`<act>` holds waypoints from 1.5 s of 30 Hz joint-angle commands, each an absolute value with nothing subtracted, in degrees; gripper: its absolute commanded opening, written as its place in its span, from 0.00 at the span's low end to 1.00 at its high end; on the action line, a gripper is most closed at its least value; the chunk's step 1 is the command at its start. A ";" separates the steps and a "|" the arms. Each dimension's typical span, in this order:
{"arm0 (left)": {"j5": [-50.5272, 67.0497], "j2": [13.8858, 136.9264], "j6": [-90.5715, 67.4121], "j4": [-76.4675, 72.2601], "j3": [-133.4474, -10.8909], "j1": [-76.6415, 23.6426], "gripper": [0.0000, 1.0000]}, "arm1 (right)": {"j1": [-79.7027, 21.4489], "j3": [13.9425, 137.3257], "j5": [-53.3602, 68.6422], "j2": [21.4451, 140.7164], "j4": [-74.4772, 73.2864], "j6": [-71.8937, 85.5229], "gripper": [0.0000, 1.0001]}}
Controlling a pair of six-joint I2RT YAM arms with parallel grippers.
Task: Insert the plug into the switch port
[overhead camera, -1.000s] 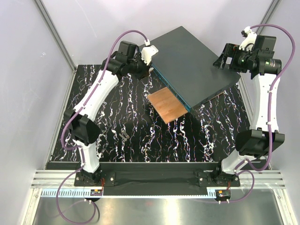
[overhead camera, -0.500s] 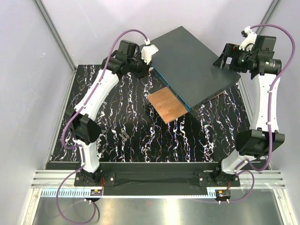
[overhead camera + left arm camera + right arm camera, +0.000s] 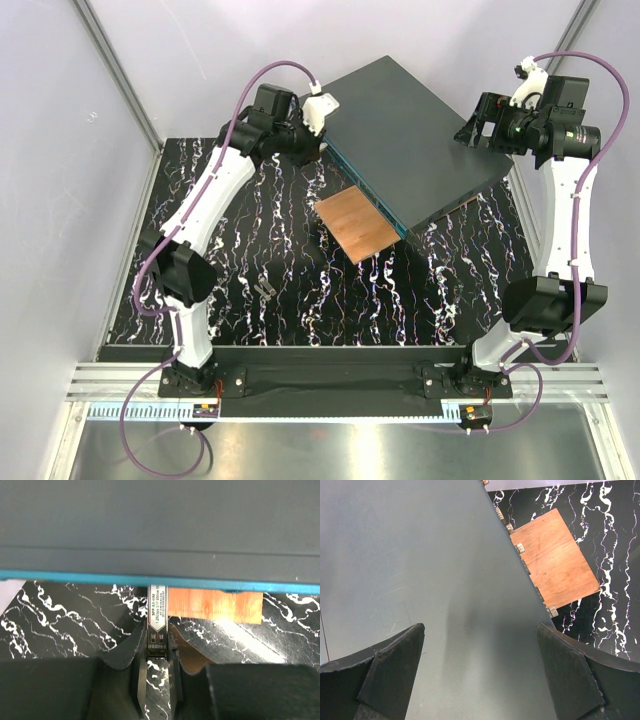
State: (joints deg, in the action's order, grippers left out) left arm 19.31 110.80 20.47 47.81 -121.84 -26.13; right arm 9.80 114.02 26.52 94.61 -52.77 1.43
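In the left wrist view my left gripper [image 3: 156, 640] is shut on the plug [image 3: 156, 612], a slim metal module with a white label. Its front end meets the teal-blue face [image 3: 100, 576] of the dark-grey switch [image 3: 410, 140] and vanishes under that edge. The switch port itself is hidden there, so I cannot tell how deep the plug sits. From above, the left gripper [image 3: 320, 135] is at the switch's far left corner. My right gripper [image 3: 480, 125] hovers open over the switch's grey top [image 3: 420, 555], its fingers [image 3: 395, 665] wide apart with nothing between them.
A copper-brown square plate [image 3: 357, 225] lies on the black marbled mat [image 3: 260, 250] against the switch's teal face, just right of the plug [image 3: 215, 606]. A small metal piece [image 3: 265, 290] lies on the mat. White walls close in the cell.
My left gripper has edged slightly farther along the switch's far left corner, still holding the plug. The right arm has not moved.
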 commanded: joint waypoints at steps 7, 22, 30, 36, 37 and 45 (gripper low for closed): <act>23.03 112.23 19.51 44.21 -126.12 -26.72 0.00 | 9.76 112.94 27.25 94.92 -55.11 2.20 1.00; 27.95 115.31 16.61 38.59 -129.73 -26.72 0.07 | 9.76 111.97 27.16 94.57 -54.93 2.02 1.00; 28.04 116.19 16.26 37.35 -130.60 -27.25 0.17 | 9.76 112.50 27.33 94.75 -55.02 2.11 1.00; 27.42 111.81 18.01 39.72 -127.63 -26.37 0.41 | 9.76 112.68 27.25 94.75 -55.28 1.93 1.00; 27.51 111.01 18.10 40.07 -126.92 -26.02 0.43 | 9.76 112.59 27.33 94.57 -55.28 2.11 1.00; 28.04 104.95 20.83 45.44 -119.12 -22.33 0.54 | 9.76 112.32 27.69 94.04 -55.11 2.02 1.00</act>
State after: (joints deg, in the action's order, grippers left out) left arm 26.41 110.39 19.14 45.30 -122.28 -23.35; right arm 9.80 113.38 26.96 94.48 -51.88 1.41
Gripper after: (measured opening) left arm 0.526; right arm 0.994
